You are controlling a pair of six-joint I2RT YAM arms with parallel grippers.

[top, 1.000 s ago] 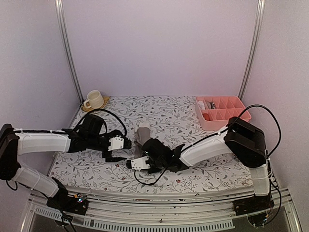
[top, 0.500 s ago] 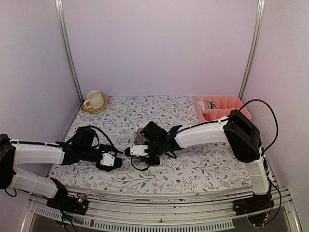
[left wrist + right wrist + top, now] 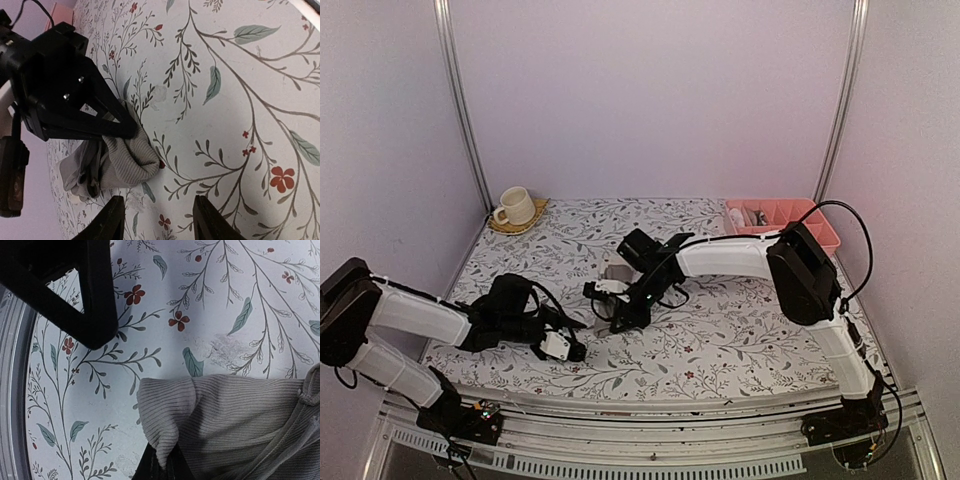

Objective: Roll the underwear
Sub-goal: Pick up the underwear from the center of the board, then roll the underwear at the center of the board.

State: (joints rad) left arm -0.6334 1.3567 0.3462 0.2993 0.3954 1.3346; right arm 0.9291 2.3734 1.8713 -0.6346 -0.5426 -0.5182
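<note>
No legible text, no labels, brands, numbers or signs in any view

Lab test cell: plain white panels [image 3: 650, 100], aluminium posts [image 3: 463, 110], floral-covered worktop [image 3: 740, 340], cup [image 3: 515, 206] at 10 o'clock, pink organiser [image 3: 780, 215] at 2 o'clock.

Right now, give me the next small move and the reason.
Probably the right tool, shut on an edge of the ribbed taupe cloth brief, should draw that edge over the bunched rest to turn the roll; the left tool stands apart, empty.
</note>
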